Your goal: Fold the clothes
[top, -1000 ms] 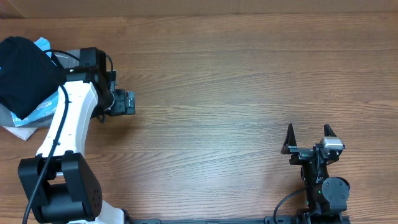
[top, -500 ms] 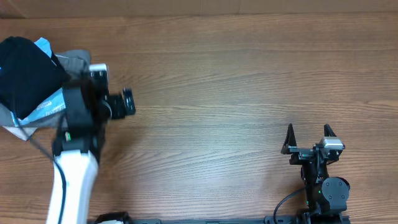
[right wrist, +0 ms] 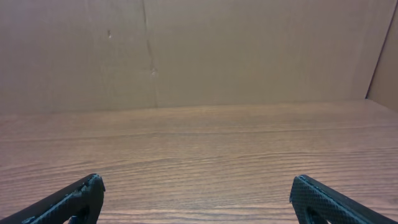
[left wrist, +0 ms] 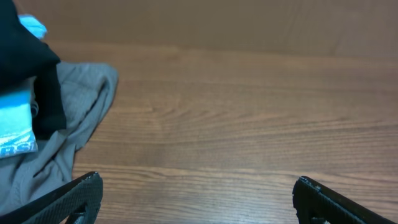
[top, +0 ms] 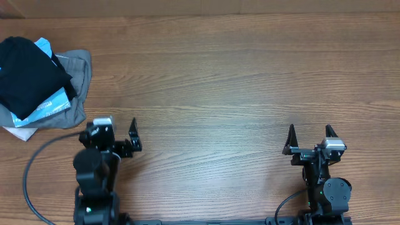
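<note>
Clothes [top: 28, 69] lie heaped; left pincer [left wrist: 198, 182] and right pincer [top: 309, 132] gape empty, level, facing forward.

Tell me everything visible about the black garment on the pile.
The black garment is plain, soft-looking fabric with no visible print, gathered into a compact bundle with rounded folds. It lies on top of a light blue t-shirt and a grey garment at the table's far left edge. Nothing else touches it.

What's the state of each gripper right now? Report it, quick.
Left gripper: open, holding nothing.
Right gripper: open, holding nothing.
</note>
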Action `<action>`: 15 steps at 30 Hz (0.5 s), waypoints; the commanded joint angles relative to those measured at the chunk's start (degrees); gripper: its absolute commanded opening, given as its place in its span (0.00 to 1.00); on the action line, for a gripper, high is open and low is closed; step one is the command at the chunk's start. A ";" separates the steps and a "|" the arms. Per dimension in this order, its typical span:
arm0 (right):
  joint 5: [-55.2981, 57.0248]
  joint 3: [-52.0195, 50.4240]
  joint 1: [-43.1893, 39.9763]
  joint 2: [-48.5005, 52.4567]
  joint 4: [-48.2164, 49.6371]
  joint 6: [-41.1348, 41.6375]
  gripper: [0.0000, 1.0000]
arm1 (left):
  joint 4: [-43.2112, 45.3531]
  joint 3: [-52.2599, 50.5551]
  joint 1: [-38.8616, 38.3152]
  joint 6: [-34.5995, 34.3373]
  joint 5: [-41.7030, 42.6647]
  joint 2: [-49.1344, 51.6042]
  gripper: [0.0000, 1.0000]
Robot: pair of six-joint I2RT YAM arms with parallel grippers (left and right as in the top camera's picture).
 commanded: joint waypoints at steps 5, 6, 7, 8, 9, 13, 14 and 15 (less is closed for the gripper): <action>0.17 -0.57 -0.11 -0.57 0.24 -0.37 1.00 | 7.10 -12.04 -2.67 0.13 -2.43 -15.76 1.00; 0.17 -0.57 -0.11 -0.57 0.24 -0.37 1.00 | 7.17 -13.42 -3.06 0.13 -2.62 -18.03 1.00; 0.17 -0.57 -0.11 -0.57 0.26 -0.37 1.00 | 4.74 -13.29 -3.37 0.63 -2.97 -19.85 1.00; 0.17 -0.57 -0.11 -0.57 0.26 -0.37 1.00 | 3.48 -13.27 -3.50 1.31 -3.08 -21.42 1.00; 0.17 -0.57 -0.11 -0.57 0.24 -0.37 1.00 | 1.60 -13.27 -3.80 2.12 -3.10 -23.30 1.00; 0.17 -0.57 -0.11 -0.57 0.24 -0.37 1.00 | -3.87 -13.27 -5.62 6.91 -4.15 -30.67 1.00; 0.17 -0.57 -0.11 -0.57 0.24 -0.37 1.00 | -4.04 -13.27 -5.75 8.50 -4.31 -30.40 1.00; 0.17 -0.57 -0.11 -0.57 0.24 -0.37 1.00 | -4.02 -13.27 -5.75 8.70 -4.48 -30.42 1.00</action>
